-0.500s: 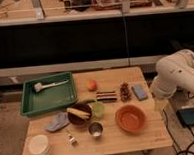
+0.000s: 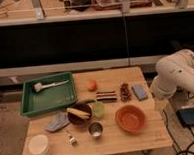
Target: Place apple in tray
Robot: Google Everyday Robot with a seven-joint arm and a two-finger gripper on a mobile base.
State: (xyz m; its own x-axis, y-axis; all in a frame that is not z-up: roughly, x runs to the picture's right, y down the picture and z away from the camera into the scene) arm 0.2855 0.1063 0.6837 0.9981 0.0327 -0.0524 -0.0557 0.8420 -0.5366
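Note:
The apple (image 2: 92, 85) is a small orange-red fruit lying on the wooden table (image 2: 145, 139), just right of the tray. The tray (image 2: 52, 98) is a large green rectangular one at the table's back left, with a white brush (image 2: 47, 86) lying in it. My white arm (image 2: 176, 75) stands off the table's right edge. My gripper (image 2: 160, 104) hangs raised beside that edge, well to the right of the apple and apart from it.
An orange bowl (image 2: 130, 118), a dark bowl with a banana (image 2: 79, 113), a green cup (image 2: 98, 109), a metal cup (image 2: 95, 129), a white bowl (image 2: 38, 144), a blue cloth (image 2: 57, 122), a pinecone (image 2: 124, 91) and a blue sponge (image 2: 140, 92) stand on the table.

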